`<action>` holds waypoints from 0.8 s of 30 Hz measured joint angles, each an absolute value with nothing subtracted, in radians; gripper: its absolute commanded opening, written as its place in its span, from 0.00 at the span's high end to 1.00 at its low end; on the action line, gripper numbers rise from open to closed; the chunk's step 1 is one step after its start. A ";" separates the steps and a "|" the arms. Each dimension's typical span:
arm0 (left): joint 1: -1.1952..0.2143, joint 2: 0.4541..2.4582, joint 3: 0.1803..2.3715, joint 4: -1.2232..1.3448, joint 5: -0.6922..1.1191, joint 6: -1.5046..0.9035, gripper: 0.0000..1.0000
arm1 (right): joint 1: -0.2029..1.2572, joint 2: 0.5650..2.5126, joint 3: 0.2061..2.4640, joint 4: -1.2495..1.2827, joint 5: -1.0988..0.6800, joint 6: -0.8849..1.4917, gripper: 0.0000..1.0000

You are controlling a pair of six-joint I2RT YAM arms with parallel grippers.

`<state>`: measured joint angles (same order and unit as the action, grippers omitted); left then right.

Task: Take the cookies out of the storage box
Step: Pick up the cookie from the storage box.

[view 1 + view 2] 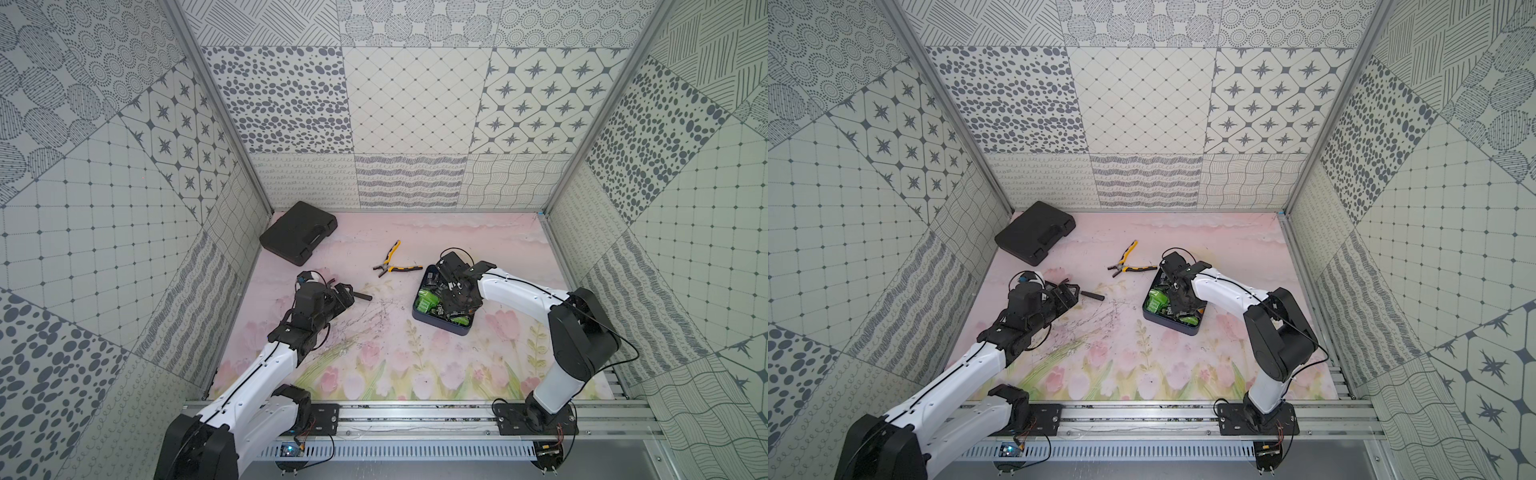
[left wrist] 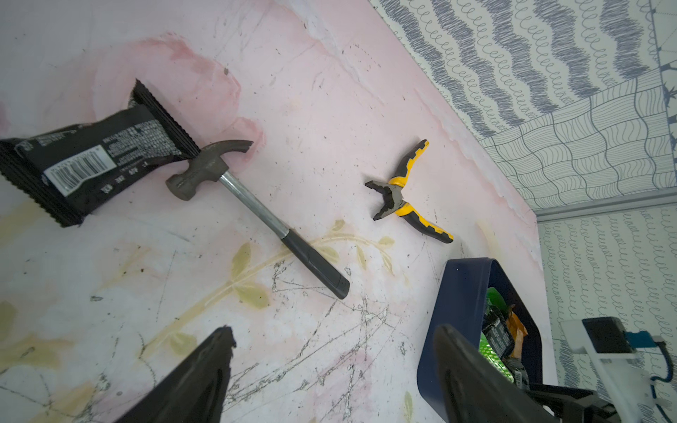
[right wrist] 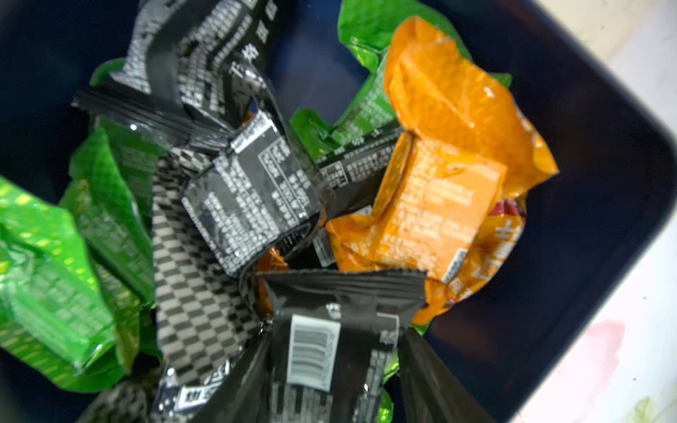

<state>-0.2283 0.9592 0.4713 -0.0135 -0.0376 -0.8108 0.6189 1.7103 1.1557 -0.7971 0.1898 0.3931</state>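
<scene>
The navy storage box (image 1: 440, 326) (image 1: 1173, 328) sits right of centre on the mat. It holds several crinkly cookies (image 1: 428, 301) (image 3: 252, 197) in green, orange and black. My right gripper (image 3: 331, 351) reaches down into the box, and its fingers are closing around a black packet with a barcode (image 3: 315, 351). One black cookie packet (image 2: 91, 164) lies outside on the mat beside a hammer head. My left gripper (image 2: 333, 331) (image 1: 345, 291) hovers open over bare mat, left of the box wall (image 2: 461, 293).
A hammer (image 2: 256, 208) lies on the mat near my left gripper. Yellow-and-black pliers (image 1: 392, 266) (image 2: 406, 194) lie behind the box. A black tool case (image 1: 297, 237) sits at the back left corner. Patterned walls close in three sides.
</scene>
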 measured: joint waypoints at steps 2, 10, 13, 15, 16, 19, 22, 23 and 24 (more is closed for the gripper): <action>-0.228 0.957 0.471 -0.019 -0.041 -0.815 0.12 | 0.619 1.718 1.161 -0.798 0.192 0.393 0.52; -0.229 0.948 0.468 -0.024 -0.057 -0.826 0.12 | 0.619 1.719 1.164 -0.801 0.213 0.393 0.59; -0.229 0.947 0.468 -0.030 -0.060 -0.830 0.12 | 0.619 1.703 1.163 -0.805 0.214 0.395 0.59; -0.229 0.947 0.468 -0.035 -0.060 -0.833 0.12 | 0.619 1.680 1.163 -0.814 0.215 0.400 0.60; -0.229 0.947 0.468 -0.036 -0.060 -0.834 0.12 | 0.619 1.666 1.163 -0.820 0.214 0.405 0.60; -0.229 0.947 0.468 -0.037 -0.063 -0.841 0.12 | 0.629 1.615 1.163 -0.843 0.216 0.420 0.61; -0.229 0.947 0.468 -0.038 -0.064 -0.848 0.12 | 0.670 1.559 1.165 -0.874 0.218 0.444 0.62; -0.229 0.947 0.468 -0.039 -0.065 -0.853 0.12 | 0.694 1.543 1.165 -0.881 0.217 0.456 0.62; -0.229 0.947 0.468 -0.040 -0.067 -0.858 0.12 | 0.727 1.528 1.166 -0.888 0.213 0.466 0.62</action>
<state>-0.2291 0.9466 0.4683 -0.0402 -0.0666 -0.8581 0.7273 1.5276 1.1656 -0.8883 0.2134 0.4660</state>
